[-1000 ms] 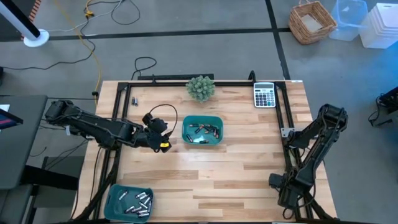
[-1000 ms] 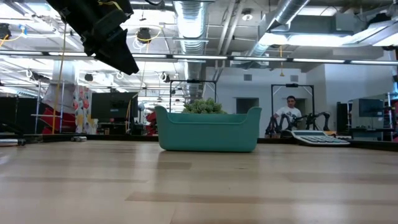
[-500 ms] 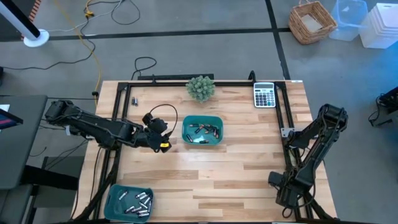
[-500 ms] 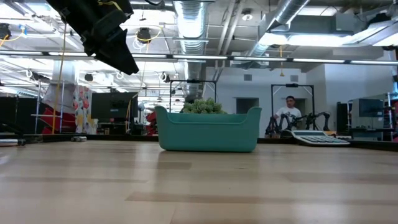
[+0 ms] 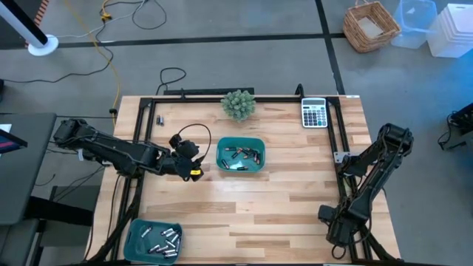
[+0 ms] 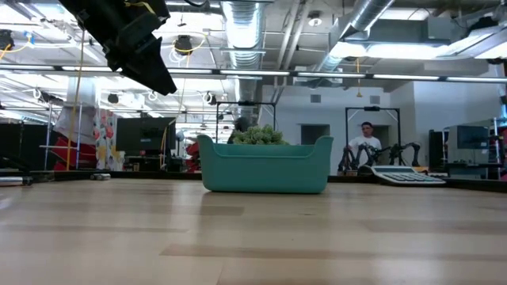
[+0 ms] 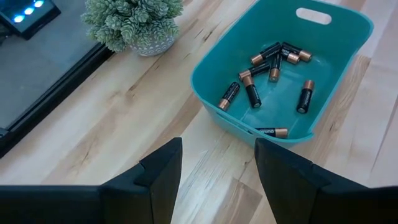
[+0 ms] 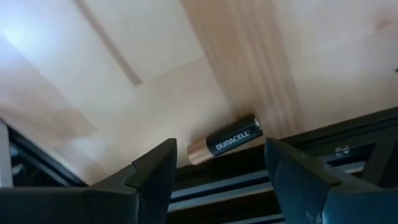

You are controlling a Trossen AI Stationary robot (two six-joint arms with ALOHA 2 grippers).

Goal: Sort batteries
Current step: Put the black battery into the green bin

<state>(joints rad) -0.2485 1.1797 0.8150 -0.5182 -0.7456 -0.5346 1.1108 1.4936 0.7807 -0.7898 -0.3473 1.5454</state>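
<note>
On the near left corner of the desk [image 5: 251, 199] sits a teal tray [image 5: 153, 239] holding a scatter of silvery batteries [image 5: 164, 238]. At the near right edge, the right tool [image 5: 336, 238] is folded low by the dark frame rail; its fingers [image 8: 152, 171] stand apart with nothing between them, and just beyond them a single copper-topped Duracell battery [image 8: 225, 140] lies on the wood, touching the black rail [image 8: 298, 155].

Toward the middle of the desk, the left tool [image 5: 194, 171] hangs raised above the wood, just left of a second teal tray [image 5: 240, 142]. Its fingers [image 7: 163, 168] are parted and hold nothing. This middle tray has a handle slot in its far wall and carries about nine black-and-copper batteries [image 7: 252, 94], most clustered toward the far side, one lying against the near wall.

Beyond the tray, at the far edge, stands a small potted green plant [image 5: 239, 104], and to its right, in the far right corner, a grey calculator [image 5: 314, 113]. In the low view a person [image 6: 366, 142] stands in the room well behind the desk.
</note>
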